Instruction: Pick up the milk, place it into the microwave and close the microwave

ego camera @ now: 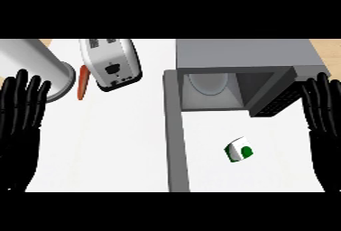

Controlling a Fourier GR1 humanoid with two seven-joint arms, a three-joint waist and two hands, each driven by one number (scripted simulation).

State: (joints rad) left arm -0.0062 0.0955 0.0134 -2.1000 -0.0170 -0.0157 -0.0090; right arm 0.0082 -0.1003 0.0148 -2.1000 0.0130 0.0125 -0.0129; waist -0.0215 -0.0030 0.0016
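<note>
A small white milk carton with a green mark lies on the white counter, in front of the microwave. The grey microwave stands at the back right, its cavity showing a round turntable. Its door is swung out toward me, seen edge-on as a long grey bar left of the milk. At the view's left edge my left hand is open with fingers up, far from the milk. Along the right edge, to the milk's right and apart from it, my right hand is open too.
A silver toaster sits at the back left, with an orange carrot beside it. A large grey cylinder stands in the far left corner. The microwave's dark control panel faces outward at the cavity's right.
</note>
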